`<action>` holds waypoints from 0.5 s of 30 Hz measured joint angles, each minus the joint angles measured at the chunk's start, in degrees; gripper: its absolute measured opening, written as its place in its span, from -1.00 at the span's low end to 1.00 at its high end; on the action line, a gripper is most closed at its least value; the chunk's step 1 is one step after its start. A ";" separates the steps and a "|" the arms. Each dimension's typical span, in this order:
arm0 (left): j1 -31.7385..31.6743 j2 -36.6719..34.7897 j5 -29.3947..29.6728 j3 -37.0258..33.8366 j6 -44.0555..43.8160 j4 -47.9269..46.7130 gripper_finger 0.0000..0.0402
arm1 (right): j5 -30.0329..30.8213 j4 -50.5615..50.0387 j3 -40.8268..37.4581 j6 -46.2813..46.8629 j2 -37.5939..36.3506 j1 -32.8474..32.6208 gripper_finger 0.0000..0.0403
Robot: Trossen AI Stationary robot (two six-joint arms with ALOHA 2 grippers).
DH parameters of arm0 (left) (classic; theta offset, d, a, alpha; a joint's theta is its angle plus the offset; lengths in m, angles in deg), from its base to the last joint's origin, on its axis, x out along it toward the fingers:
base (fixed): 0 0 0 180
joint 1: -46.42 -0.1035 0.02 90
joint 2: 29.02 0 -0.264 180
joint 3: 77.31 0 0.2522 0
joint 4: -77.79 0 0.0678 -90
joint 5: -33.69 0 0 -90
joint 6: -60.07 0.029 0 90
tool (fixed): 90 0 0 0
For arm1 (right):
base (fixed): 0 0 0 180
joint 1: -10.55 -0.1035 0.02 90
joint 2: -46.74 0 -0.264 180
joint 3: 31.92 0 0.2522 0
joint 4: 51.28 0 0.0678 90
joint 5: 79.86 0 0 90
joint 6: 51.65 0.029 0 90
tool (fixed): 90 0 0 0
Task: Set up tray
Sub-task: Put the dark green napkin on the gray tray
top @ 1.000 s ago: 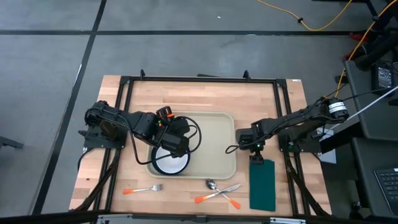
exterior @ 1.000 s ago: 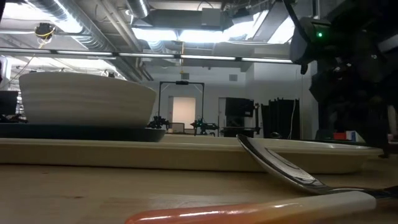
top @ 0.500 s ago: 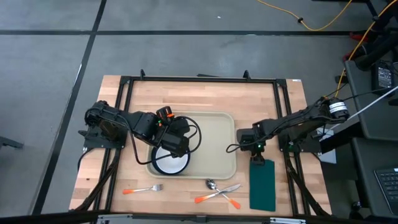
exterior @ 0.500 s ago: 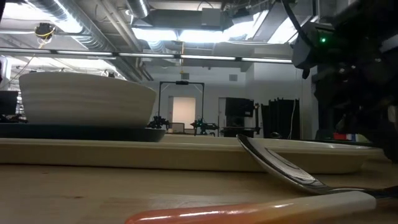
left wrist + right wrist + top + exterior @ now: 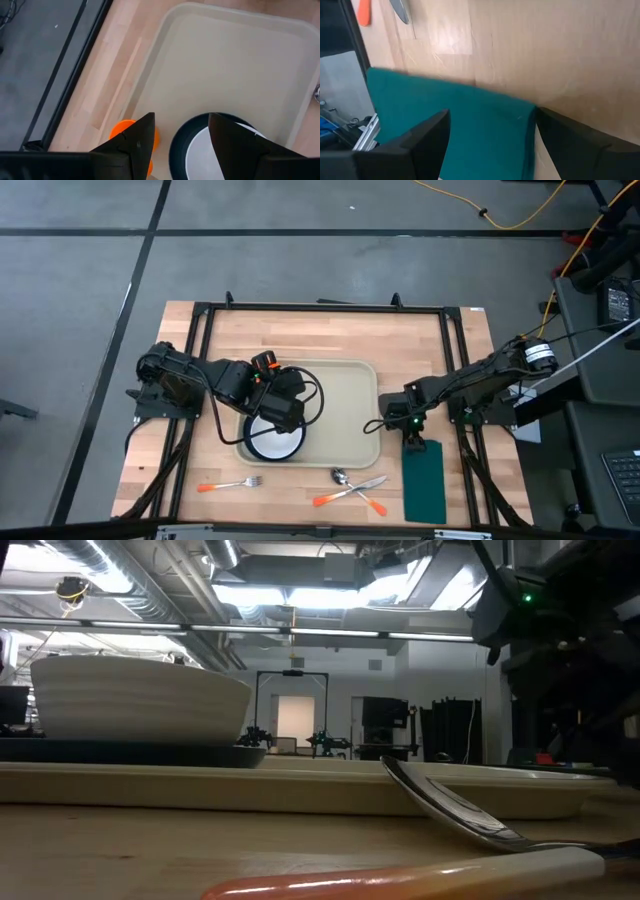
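- Since the tray (image 5: 345, 395) looks stiff, light and slick, its raised rim seems the best hold.
- Left gripper (image 5: 179, 131) and right gripper (image 5: 490, 131) both stand part open, empty.

R gripper (image 5: 412, 436) moves nearer the table's front edge, now at the far end of the green napkin (image 5: 424, 483).

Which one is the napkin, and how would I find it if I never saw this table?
Start at the large pale beige plastic tray in the middle of the wooden table. Look just off the tray's right side, toward the front edge, under the open right gripper. There lies the dark green rectangular cloth napkin, the only flat, soft thing; the orange-handled cutlery beside it is thin and shiny.
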 joint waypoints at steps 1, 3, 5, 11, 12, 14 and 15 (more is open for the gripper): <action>0.00 0.00 0.00 0.00 0.01 0.01 -0.10 | 0.09 0.04 0.10 0.02 0.29 -0.11 0.49; 0.00 0.00 -0.02 0.00 0.00 0.00 -0.10 | 0.09 0.37 0.10 0.17 1.06 -0.31 0.49; 0.00 0.00 -0.02 0.00 0.01 0.00 -0.10 | 0.01 0.63 0.10 0.19 1.60 -0.38 0.49; 0.00 0.00 -0.50 0.00 0.05 0.00 -0.10 | 1.31 0.62 0.12 0.21 2.74 -0.39 0.26; 0.00 0.00 -0.50 0.00 0.03 0.00 -0.10 | 1.68 0.63 0.09 0.19 2.78 -0.41 0.19; -0.01 0.00 -0.52 0.00 0.05 0.00 -0.10 | 2.67 0.63 0.05 0.18 2.84 -0.41 0.04; -0.01 0.00 -0.52 0.00 0.06 0.00 -0.10 | 3.07 0.63 0.03 0.18 2.84 -0.43 -0.04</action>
